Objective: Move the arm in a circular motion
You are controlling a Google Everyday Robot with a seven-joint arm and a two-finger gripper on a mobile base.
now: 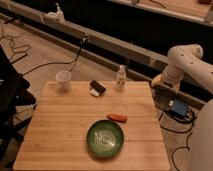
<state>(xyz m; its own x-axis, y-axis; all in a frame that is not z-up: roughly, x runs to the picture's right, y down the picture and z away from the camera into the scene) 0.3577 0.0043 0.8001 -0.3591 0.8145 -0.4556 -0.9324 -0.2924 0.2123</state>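
Observation:
The arm [189,64] is large and white, with thick rounded segments. It stands at the right of the camera view and bends down beside the back right corner of the wooden table [60,130]. The gripper [161,83] hangs at its lower end, just off the table's right edge and well above the tabletop. It holds nothing that I can see. A further white segment [202,135] runs down the right edge of the frame.
On the table are a white cup [63,80], a black and white object [96,88], a small clear bottle [120,78], an orange carrot-like piece [117,117] and a green bowl [105,138]. A blue box [178,107] and cables lie on the floor at right.

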